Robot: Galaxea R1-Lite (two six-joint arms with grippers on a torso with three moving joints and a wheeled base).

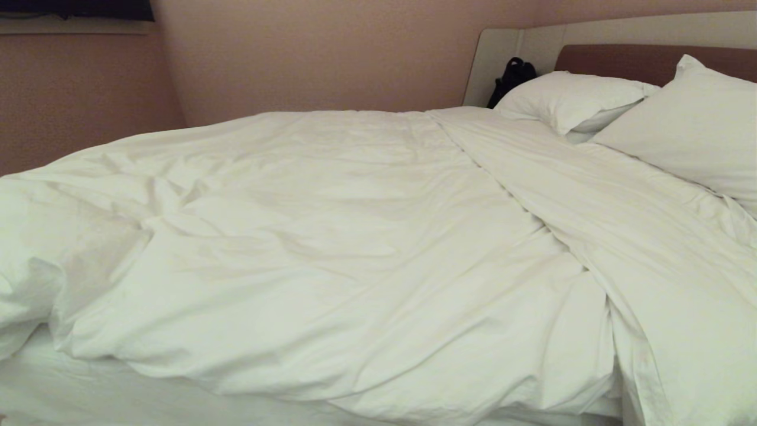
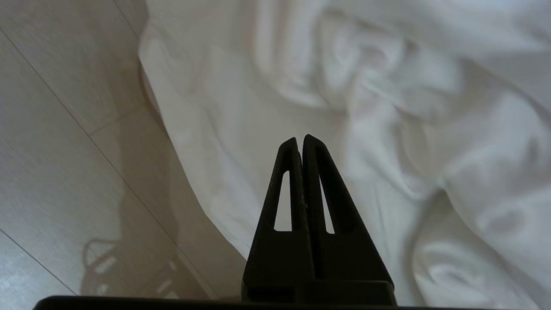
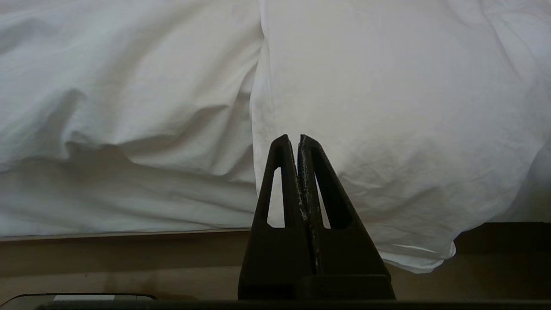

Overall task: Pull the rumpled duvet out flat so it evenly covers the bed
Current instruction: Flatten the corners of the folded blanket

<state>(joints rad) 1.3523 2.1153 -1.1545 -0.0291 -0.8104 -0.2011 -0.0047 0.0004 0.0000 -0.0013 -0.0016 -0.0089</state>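
From the head view, the duvet lies across most of the bed, creased and bunched toward the foot corner on the robot's left, where it folds in a thick roll. Along the near edge a strip of fitted sheet shows below the duvet's hem. A long fold runs from the far side down toward the near edge, with a flatter band of duvet beyond it toward the head end. Two pillows lean against the headboard, and a dark object, perhaps a bag, sits at the far head corner. Neither arm shows here.

In the left wrist view, the left hand has its fingers pressed together with nothing between them, hanging above rumpled white duvet cloth beside the pale plank floor.

In the right wrist view, the right hand is likewise closed and empty, pointing at the duvet where it hangs over the bed's side edge above the platform base.
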